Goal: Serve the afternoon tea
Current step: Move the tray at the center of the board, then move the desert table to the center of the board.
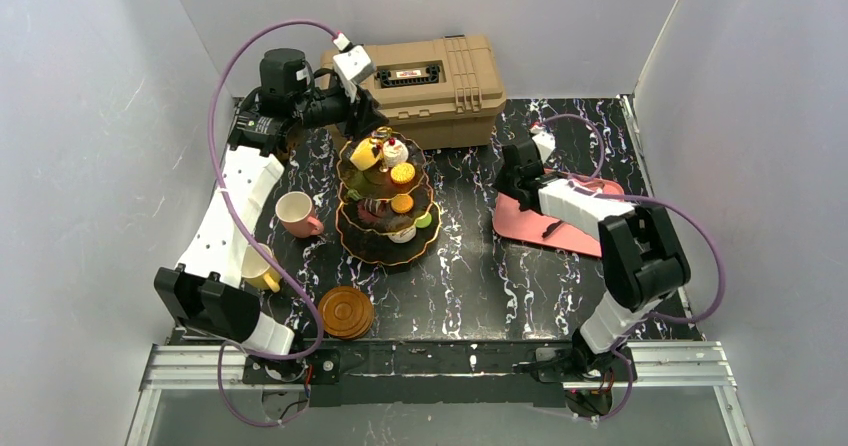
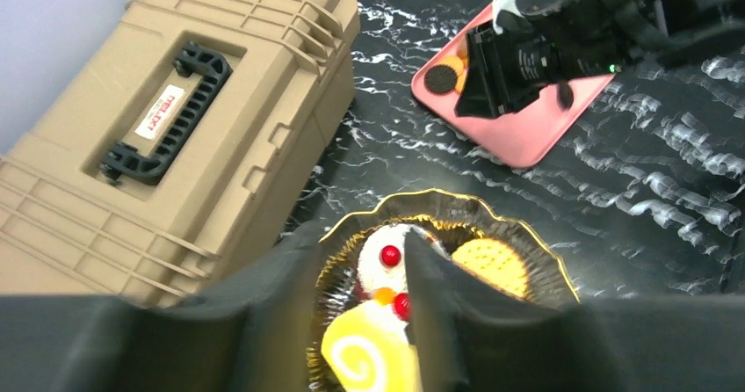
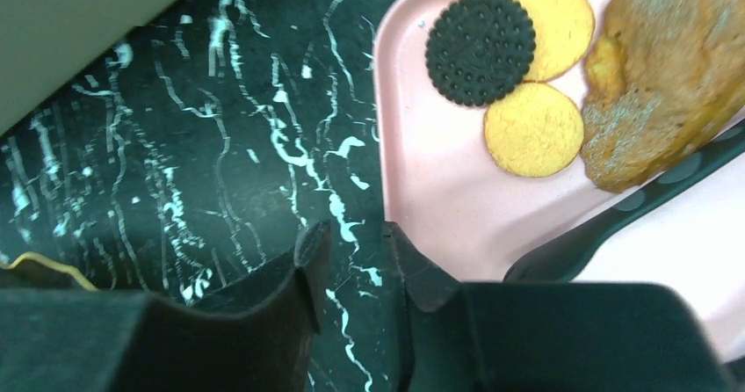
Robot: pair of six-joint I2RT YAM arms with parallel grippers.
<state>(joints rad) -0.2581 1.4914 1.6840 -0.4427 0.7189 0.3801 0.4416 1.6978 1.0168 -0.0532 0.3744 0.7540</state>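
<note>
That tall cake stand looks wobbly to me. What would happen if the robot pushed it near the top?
The stand is tall with three loaded tiers, so a push near the top would probably tip it rather than slide it. Its wide bottom tier should steady it somewhat. The pastries look loose, so they'd likely roll off.

The only lettering stands on a small white label (image 2: 159,112) on the lid of the tan toolbox (image 2: 79,199), inside the loop of its black handle (image 2: 187,118): a short word in red letters, too blurred to read. In the top view the same label shows only as a pale strip with red marks, equally unreadable. Nothing else carries readable text
</note>
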